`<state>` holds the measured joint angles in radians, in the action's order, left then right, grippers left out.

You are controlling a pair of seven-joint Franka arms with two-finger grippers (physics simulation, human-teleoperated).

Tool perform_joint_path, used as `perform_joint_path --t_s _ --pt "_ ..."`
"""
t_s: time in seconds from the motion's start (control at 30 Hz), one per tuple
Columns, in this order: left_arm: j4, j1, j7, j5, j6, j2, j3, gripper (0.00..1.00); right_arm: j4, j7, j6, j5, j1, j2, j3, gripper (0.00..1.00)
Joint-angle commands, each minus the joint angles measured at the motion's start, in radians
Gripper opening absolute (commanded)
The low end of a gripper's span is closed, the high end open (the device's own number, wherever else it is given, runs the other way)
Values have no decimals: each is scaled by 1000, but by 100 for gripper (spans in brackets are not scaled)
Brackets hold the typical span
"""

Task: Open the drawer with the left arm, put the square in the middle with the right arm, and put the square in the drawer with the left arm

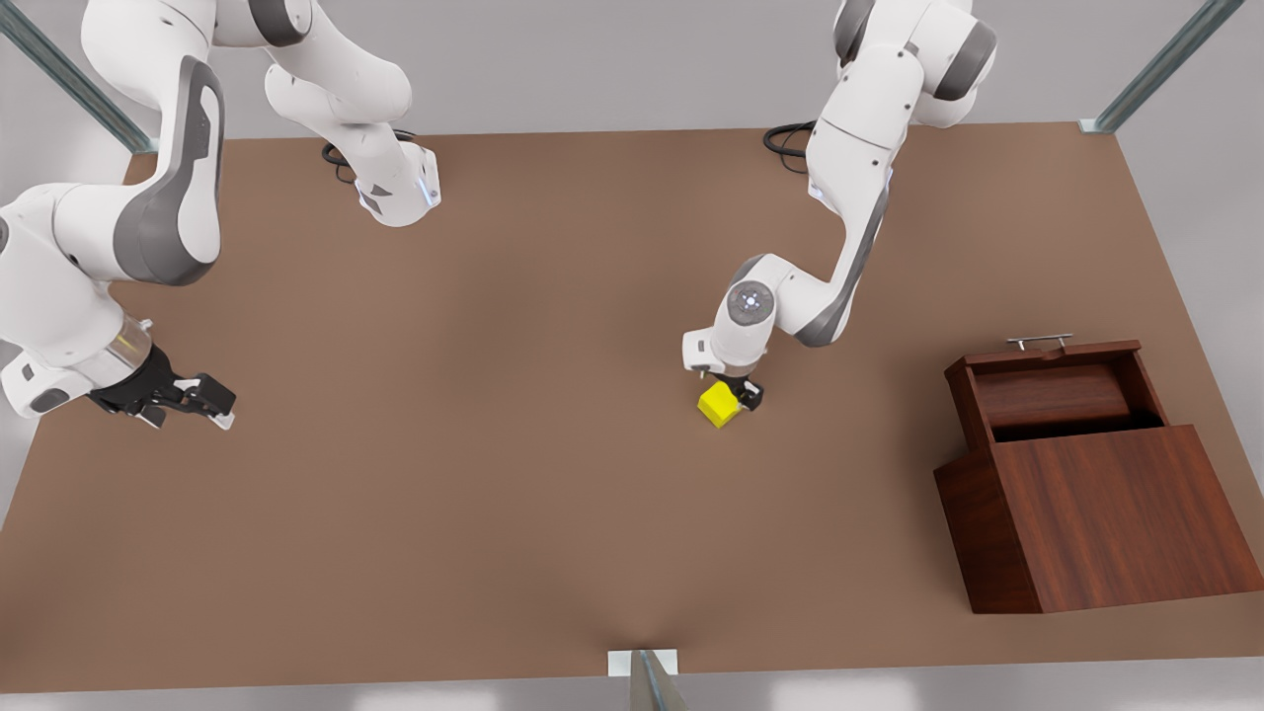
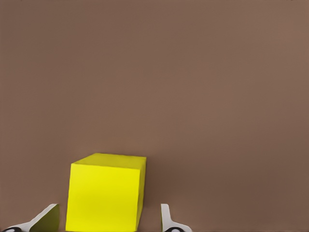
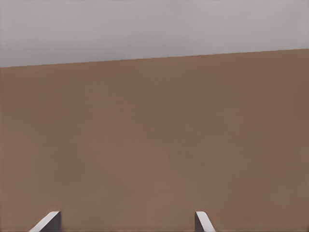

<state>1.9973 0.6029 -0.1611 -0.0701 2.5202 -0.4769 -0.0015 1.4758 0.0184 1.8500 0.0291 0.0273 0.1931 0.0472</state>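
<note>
Drawer (image 1: 1062,385) standing pulled out of the wooden box (image 1: 1106,513); yellow square (image 1: 719,404) sitting mid-counter (image 1: 494,444).
The left gripper (image 1: 736,397) is hovering at the bright cube, its fingers (image 2: 166,220) standing spread either side, one just apart. The right gripper (image 1: 202,405) is waiting, fingers wide, at the front view's left.

The tabletop (image 1: 474,513) looks matt, smooth brown. On it, the drawer (image 1: 1052,395) and its box (image 1: 1116,513) show reddish wood grain; the handle (image 1: 1039,341) is shiny metal. The square (image 2: 104,195) looks smooth yellow plastic.
</note>
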Motion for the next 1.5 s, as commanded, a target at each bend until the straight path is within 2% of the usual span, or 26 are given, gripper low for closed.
perform_joint_path --t_s 0.0,0.6,0.77,0.9,1.1,1.17,1.27,1.47 --pt "0 0 0 -7 0 0 0 100 0 0 3 0 0 0 0 100" --pt "-3 -2 2 -25 89 -78 18 100 -9 -2 -22 21 57 -9 11 100" --pt "-8 -2 2 -25 100 -92 28 79 -9 0 -26 11 54 -12 8 100" --pt "-8 -2 2 -27 106 -98 28 72 -22 0 -26 5 52 -9 5 100" --pt "-11 -2 2 -27 104 -95 28 68 -22 0 -48 5 51 -4 -6 100" --pt "-12 -2 0 -27 91 -80 28 68 -22 0 -48 5 51 -4 -6 100" --pt "-29 -3 -3 -25 -59 21 29 69 -22 0 -48 5 51 -4 -6 100" --pt "-32 -9 -110 -13 -434 327 101 70 -22 0 -45 6 51 -1 -6 100"
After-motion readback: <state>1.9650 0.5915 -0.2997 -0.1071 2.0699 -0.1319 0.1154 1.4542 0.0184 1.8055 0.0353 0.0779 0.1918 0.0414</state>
